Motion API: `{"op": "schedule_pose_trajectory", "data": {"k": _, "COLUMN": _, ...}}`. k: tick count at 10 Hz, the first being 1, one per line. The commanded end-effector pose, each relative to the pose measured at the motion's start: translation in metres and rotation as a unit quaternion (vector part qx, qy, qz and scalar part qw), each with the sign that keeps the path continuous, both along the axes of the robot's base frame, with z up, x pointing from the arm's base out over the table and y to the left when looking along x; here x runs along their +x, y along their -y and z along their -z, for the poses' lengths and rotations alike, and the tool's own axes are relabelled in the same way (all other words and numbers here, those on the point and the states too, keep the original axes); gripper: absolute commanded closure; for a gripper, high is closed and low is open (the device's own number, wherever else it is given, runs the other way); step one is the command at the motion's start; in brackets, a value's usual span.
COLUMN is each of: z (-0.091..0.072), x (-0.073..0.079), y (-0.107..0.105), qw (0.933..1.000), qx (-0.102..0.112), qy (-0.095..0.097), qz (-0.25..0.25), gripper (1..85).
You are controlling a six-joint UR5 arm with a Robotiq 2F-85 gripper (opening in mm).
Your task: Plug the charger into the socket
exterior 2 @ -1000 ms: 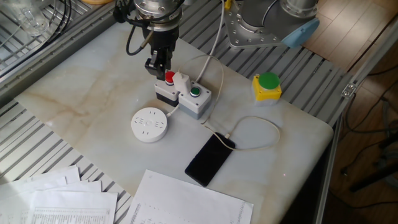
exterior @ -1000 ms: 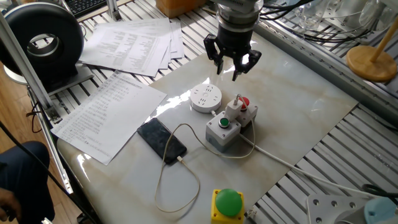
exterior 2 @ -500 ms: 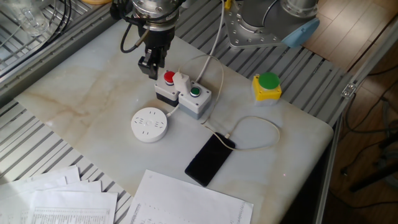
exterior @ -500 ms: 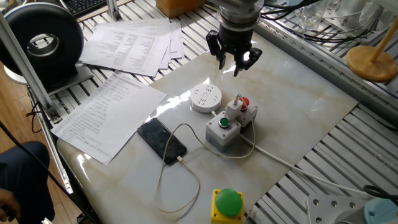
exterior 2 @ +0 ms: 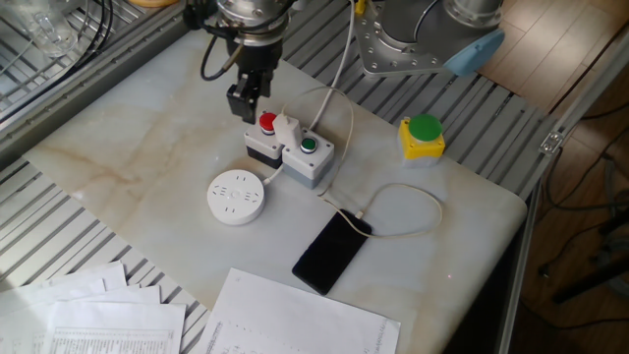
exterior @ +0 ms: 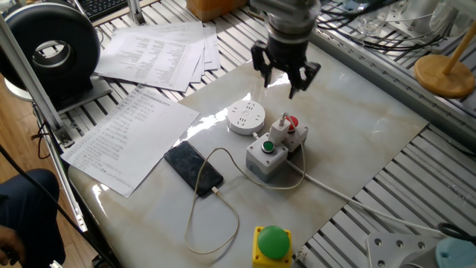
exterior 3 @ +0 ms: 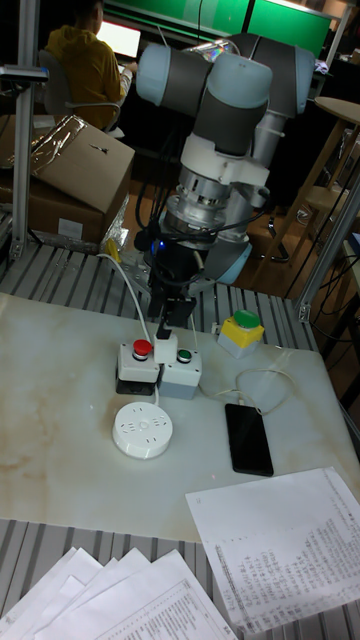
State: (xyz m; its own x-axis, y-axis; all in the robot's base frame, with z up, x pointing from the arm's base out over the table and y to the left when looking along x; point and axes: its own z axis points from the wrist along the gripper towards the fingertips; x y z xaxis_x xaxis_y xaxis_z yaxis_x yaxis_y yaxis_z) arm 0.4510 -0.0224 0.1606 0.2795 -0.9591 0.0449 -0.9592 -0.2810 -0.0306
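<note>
Bright, even light; glare streaks the marble table (exterior: 223, 115), and the moving gripper (exterior: 286, 71) blurs slightly.

Pale marble-look table top (exterior: 357, 141), round white socket (exterior: 246, 117), two grey button boxes (exterior: 274, 149) side by side with the white charger (exterior: 280, 128) on top, black phone (exterior: 193, 167), yellow box (exterior: 271, 244) with green button, printed sheets (exterior: 126, 134) overlapping one edge

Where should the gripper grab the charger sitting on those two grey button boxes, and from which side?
Grip the charger by its two flat side faces, coming straight down from above. It stands upright between the red and green buttons with its top exposed, and the open gripper hovers above it. Avoid the side where its cable leaves.
</note>
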Motion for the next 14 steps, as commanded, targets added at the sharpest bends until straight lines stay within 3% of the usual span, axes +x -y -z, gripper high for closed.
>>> {"op": "schedule_pose_trajectory", "data": {"k": 1, "z": 0.012, "x": -0.018, "y": -0.004, "qw": 0.9991, "qx": 0.029, "qy": -0.005, "qz": 0.032, "gripper": 30.3}}
{"op": "schedule_pose_trajectory", "data": {"k": 4, "z": 0.025, "x": -0.020, "y": -0.010, "qw": 0.9985, "qx": 0.045, "qy": -0.003, "qz": 0.031, "gripper": 30.3}}
{"op": "schedule_pose_trajectory", "data": {"k": 9, "z": 0.040, "x": -0.023, "y": -0.010, "qw": 0.9983, "qx": 0.050, "qy": 0.010, "qz": 0.029, "gripper": 30.0}}
{"op": "schedule_pose_trajectory", "data": {"k": 14, "z": 0.051, "x": -0.025, "y": -0.014, "qw": 0.9977, "qx": 0.057, "qy": 0.009, "qz": 0.035, "gripper": 30.0}}
